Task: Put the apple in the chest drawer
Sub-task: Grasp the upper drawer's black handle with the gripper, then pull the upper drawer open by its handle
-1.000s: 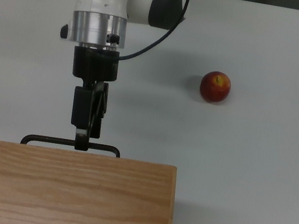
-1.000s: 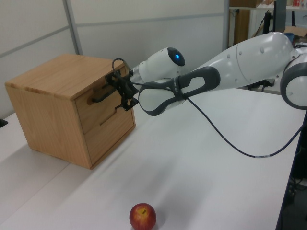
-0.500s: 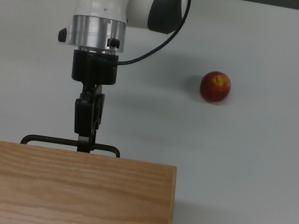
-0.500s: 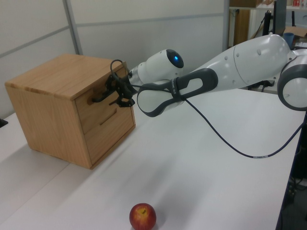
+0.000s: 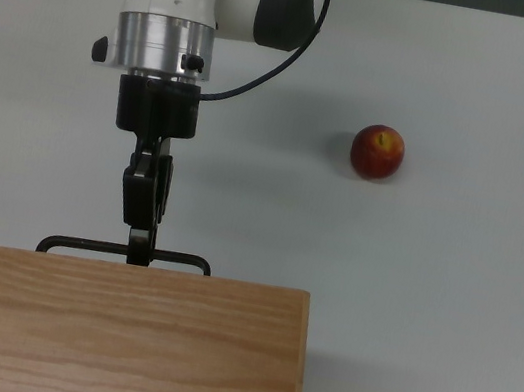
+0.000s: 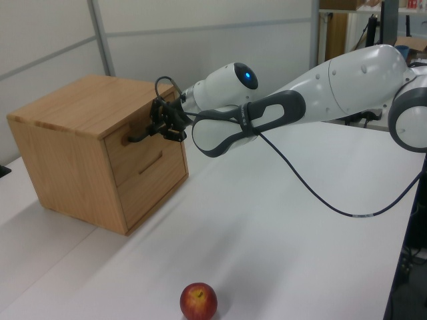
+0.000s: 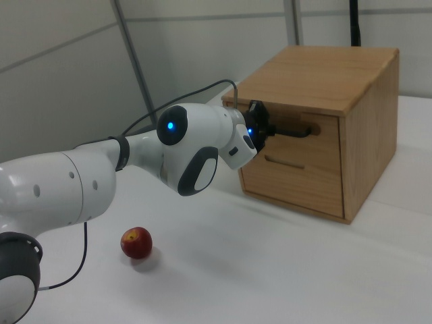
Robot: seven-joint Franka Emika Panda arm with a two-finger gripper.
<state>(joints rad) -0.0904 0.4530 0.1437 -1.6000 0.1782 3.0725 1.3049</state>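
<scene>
Claw (image 5: 140, 248) is clamped on drawer (image 6: 137, 143) handle (image 5: 124, 254), drawer not yet pulled out; apple (image 5: 377, 152) left untouched mid-surface (image 5: 445, 310), pick & place TBD.

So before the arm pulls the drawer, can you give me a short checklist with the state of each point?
1. Gripper is at the black handle of the top drawer: ok.
2. Fingers closed firmly on the handle: cannot tell.
3. Drawer not yet pulled out of the chest: ok, front looks flush.
4. Apple lies free on the table, away from the arm: ok.
5. Pull path clear in front of the chest: ok.
</scene>
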